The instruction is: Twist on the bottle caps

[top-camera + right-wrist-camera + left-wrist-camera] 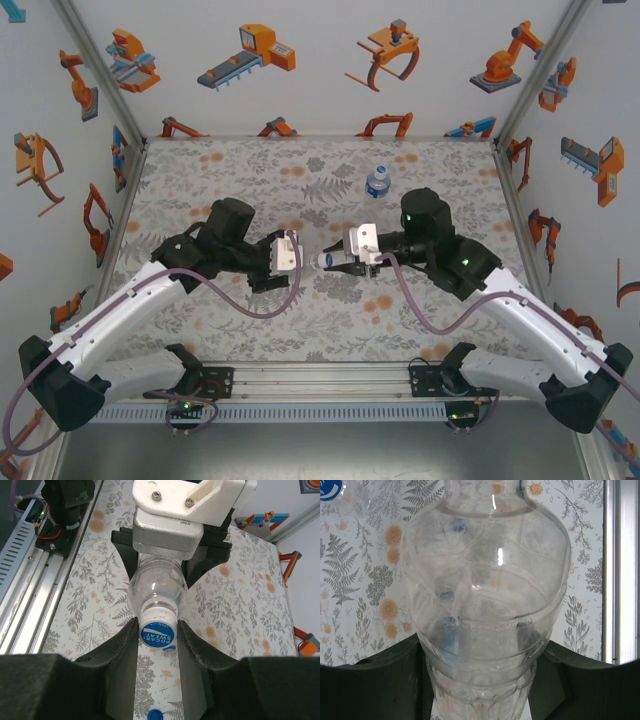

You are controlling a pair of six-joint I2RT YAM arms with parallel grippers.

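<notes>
Clear, thin plastic is what we're dealing with. The bottle [490, 590] lies sideways at mid-frame in the top view, held off the table [250, 170], with our left hand [480, 680] clamped round its ribbed lower body. Our right hand [157, 641] is closed on the Pocari Sweat cap [158, 632], with dark foam fingers [125, 645] pressed to either side of it at the centre of the right wrist view. The cap sits on the neck, so we'd guess we're mid-twist, but we can't tell how far the thread has caught.

What worries us is the bottle wall. It looks soft and creased, so a hard squeeze from the left could crush it, and too light a one could let the bottle spin along with the cap.

The cap is tiny, round and slick, with a white skirt and a blue top. If our two hands aren't lined up it could cross-thread. It could also pop out of the pads and join the loose blue cap [155, 714] on the floral mat [100, 595] at the bottom of that view.

A second bottle [378, 182], uncapped, with a blue label, stands upright at upper centre of the top view.
</notes>
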